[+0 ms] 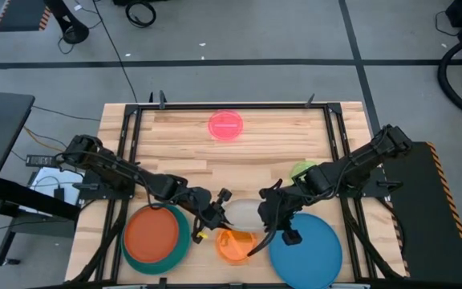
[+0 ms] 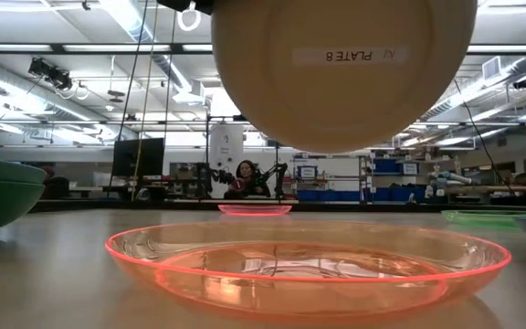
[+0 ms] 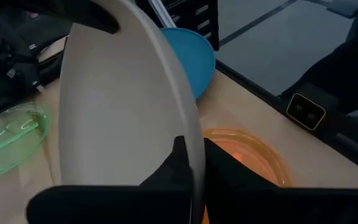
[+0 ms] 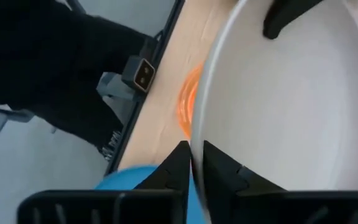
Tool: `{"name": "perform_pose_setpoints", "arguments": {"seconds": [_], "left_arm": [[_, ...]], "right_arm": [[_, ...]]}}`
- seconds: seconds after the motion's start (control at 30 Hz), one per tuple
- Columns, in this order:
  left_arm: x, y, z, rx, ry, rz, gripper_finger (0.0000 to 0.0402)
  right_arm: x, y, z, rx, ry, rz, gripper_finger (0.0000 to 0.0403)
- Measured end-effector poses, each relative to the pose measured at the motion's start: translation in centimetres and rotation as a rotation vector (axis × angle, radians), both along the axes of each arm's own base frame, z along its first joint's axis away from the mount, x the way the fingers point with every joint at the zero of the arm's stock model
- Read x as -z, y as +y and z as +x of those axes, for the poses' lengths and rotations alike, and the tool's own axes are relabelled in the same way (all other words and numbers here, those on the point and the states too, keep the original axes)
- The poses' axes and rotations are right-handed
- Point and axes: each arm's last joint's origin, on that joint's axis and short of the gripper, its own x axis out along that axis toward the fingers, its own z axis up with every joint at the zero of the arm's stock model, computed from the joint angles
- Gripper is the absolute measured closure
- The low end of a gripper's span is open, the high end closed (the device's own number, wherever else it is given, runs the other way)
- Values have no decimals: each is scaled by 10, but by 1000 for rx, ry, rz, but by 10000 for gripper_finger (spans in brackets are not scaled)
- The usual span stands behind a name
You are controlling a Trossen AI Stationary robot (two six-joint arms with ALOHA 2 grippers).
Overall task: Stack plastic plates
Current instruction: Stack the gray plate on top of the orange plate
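A beige plate [image 1: 243,213] hangs in the air between my two grippers, over the table's near middle. My left gripper [image 1: 217,210] is shut on its left rim, my right gripper [image 1: 268,210] on its right rim. Below it, a small translucent orange plate [image 1: 234,246] lies flat on the table. An orange-red plate [image 1: 152,231] rests inside a teal plate [image 1: 180,245] at the near left. A blue plate [image 1: 307,250] lies at the near right. A small pink plate [image 1: 226,126] sits at the far middle and a small green one [image 1: 301,168] under my right arm. No purple or large green plate shows. My left gripper pinches the beige plate's rim [image 3: 196,163] between its two fingers, coming slanted down from the table's left. The plate is lifted clear and stands steeply tilted, its labelled underside [image 2: 341,64] facing the near edge. My right gripper pinches the opposite rim [image 4: 197,149] between its two fingers, coming from the table's right. The plate hangs clear of the table between the two holds, above the orange plate [image 2: 309,265].
A black frame [image 1: 231,106] runs along the table's far and side edges. Bare wood lies open across the table's far half around the pink plate [image 2: 254,209]. A person sits in the room far behind the table.
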Motion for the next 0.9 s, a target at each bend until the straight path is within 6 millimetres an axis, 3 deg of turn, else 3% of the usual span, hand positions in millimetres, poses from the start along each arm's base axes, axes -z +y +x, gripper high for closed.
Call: {"name": "perform_pose_setpoints", "arguments": {"seconds": [0.13, 0.27, 0.37, 0.47, 0.6, 0.73, 0.9], "left_arm": [[0, 1, 0, -15, 7, 6, 381], [-4, 0, 0, -16, 31, 17, 381], [-13, -5, -2, -12, 142, 59, 381], [-37, -16, -7, -39, 232, 120, 381], [-69, -37, -30, -130, 411, 157, 381], [-105, -65, -60, -279, 512, 31, 381], [-124, -102, -106, -484, 611, -166, 381]], "right_arm": [[-5, -3, 2, 15, -17, 56, 316], [-23, -10, -2, 28, -50, 107, 269], [-47, -13, -11, 17, -109, 143, 241], [-65, -16, -23, 23, -151, 168, 226], [-82, -17, -41, 108, -257, 97, 225], [-86, -13, -50, 193, -322, 3, 232], [-81, -7, -48, 227, -371, -128, 234]]}}
